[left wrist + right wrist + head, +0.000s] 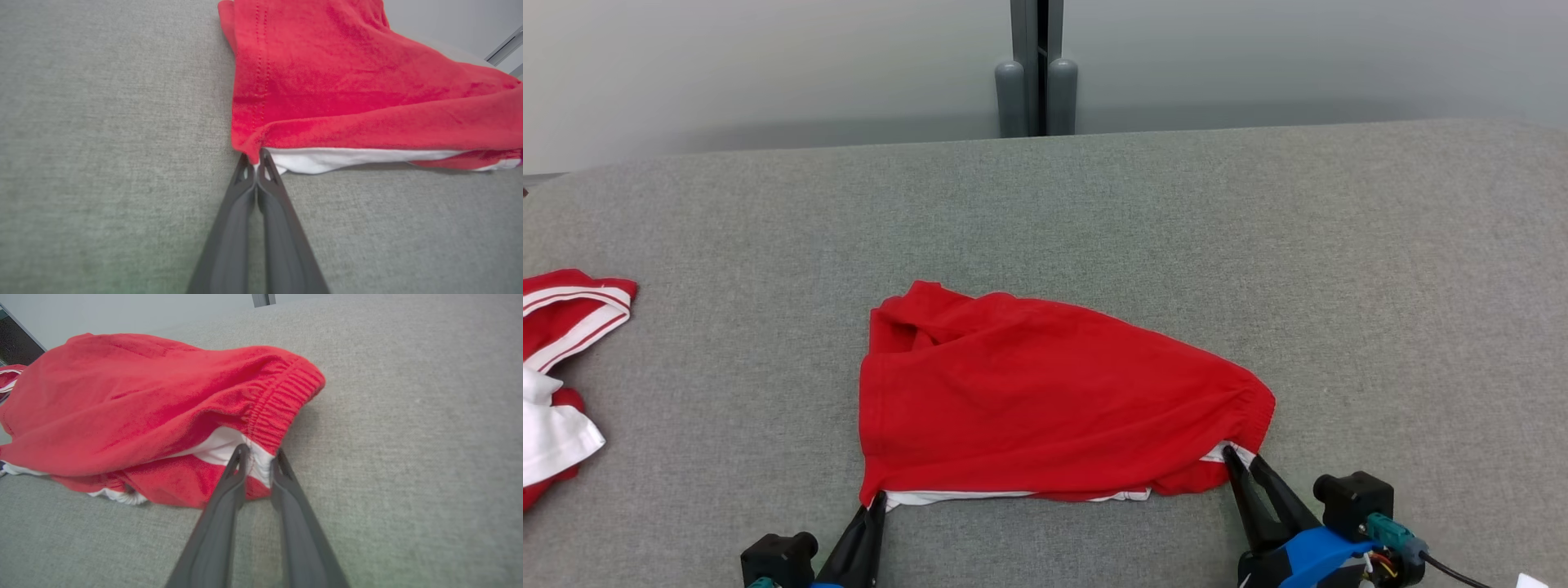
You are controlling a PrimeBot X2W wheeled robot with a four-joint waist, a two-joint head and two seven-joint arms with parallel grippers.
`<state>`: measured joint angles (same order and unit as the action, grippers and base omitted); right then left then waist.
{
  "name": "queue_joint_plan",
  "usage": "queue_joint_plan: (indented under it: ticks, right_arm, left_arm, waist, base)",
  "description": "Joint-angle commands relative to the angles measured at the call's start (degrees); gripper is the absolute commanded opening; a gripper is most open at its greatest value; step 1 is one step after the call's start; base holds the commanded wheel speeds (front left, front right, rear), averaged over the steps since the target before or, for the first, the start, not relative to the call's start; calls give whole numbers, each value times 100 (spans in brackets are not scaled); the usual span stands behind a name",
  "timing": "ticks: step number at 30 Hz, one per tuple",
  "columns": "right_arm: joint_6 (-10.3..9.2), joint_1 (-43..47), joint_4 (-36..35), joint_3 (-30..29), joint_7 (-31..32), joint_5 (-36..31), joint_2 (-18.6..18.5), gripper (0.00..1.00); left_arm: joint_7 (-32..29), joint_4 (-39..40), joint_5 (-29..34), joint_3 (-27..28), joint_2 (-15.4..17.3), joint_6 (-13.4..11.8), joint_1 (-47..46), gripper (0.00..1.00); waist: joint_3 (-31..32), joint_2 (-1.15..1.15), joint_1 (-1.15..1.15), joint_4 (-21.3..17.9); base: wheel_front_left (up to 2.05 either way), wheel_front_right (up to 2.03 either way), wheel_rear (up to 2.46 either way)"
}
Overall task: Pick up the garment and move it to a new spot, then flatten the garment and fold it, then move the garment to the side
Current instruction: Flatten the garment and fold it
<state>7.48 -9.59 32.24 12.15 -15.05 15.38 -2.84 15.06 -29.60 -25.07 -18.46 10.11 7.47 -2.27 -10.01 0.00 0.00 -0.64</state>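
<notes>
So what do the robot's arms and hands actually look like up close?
The left end effector and right end effector each have two long, tapering dark grey fingers. Behind the right sit a blue housing, a boxy black camera, a teal plug and a black cable.

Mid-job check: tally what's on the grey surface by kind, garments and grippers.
Red fabric shorts with white trim: 1
Crumpled red-and-white clothing heap, left edge: 1
Dark two-fingered grippers: 2, left gripper and right gripper
Total: 4

free: far + R side of table (1339, 245) | blocked: ctr garment (1045, 392) | L edge: clothes pile (560, 343)
</notes>
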Motion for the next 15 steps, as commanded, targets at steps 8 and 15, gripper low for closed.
queue_joint_plan:
  ticks: [8, 15]
  right_arm:
    - [3, 286, -562, -37, -20, -27, -11, 0]
    - [2, 88, -1302, -247, -22, -11, -15, 0]
  left_arm:
    - [17, 231, 56, 333, -61, 4, -86, 0]
    - [17, 1010, 273, 824, -12, 4, -321, 0]
  waist:
    - [208, 0, 0, -74]
    - [694, 0, 0, -87]
  base:
    - [0, 0, 0]
    - [0, 0, 0]
